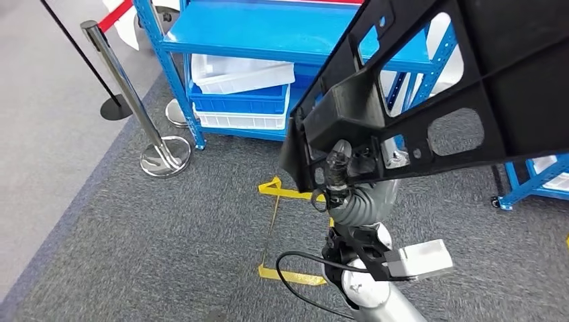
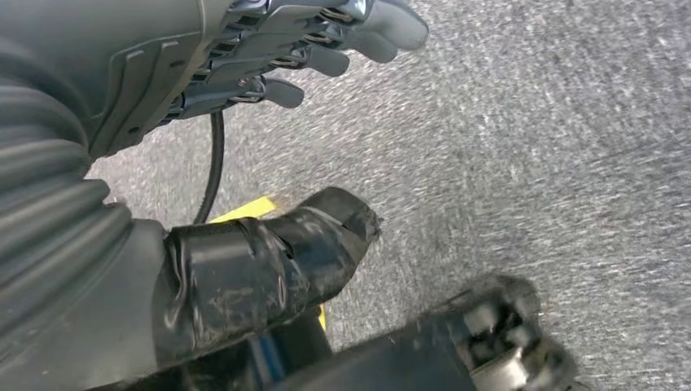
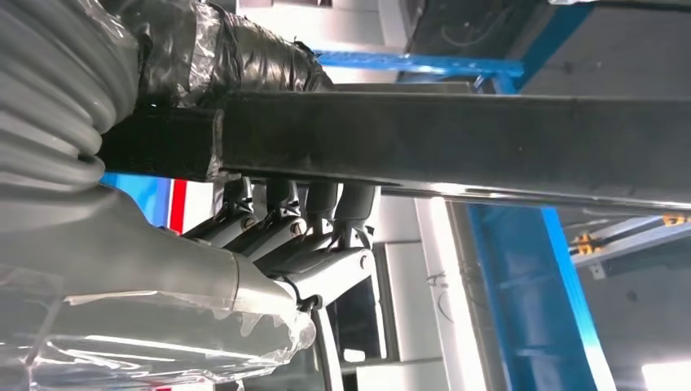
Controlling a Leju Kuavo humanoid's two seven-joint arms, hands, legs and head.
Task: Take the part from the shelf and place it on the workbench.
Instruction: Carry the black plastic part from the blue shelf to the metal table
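- The right hand [image 3: 269, 244] was raised in front of the robot, its fingers [image 3: 318, 204] curled up around the lower edge of the part [image 3: 456, 138] and its taped thumb pressed against the other face, so the part was clamped between them.
- The part [image 1: 429, 87], a large black frame with cut-out windows, rose up and away from those fingers, tilted, carried in the air above the grey carpet [image 1: 168, 255].
- Beyond the fingertips stood the blue shelf [image 1: 282, 33], with white and blue trays [image 1: 241, 94] stacked on its lower level.
- The left hand [image 2: 269, 65] hung low over the carpet, its fingers [image 2: 358, 28] loosely bent and spread, its thumb apart from them, holding nothing.
- A chrome barrier post [image 1: 127, 94] stood on the carpet beside the shelf.
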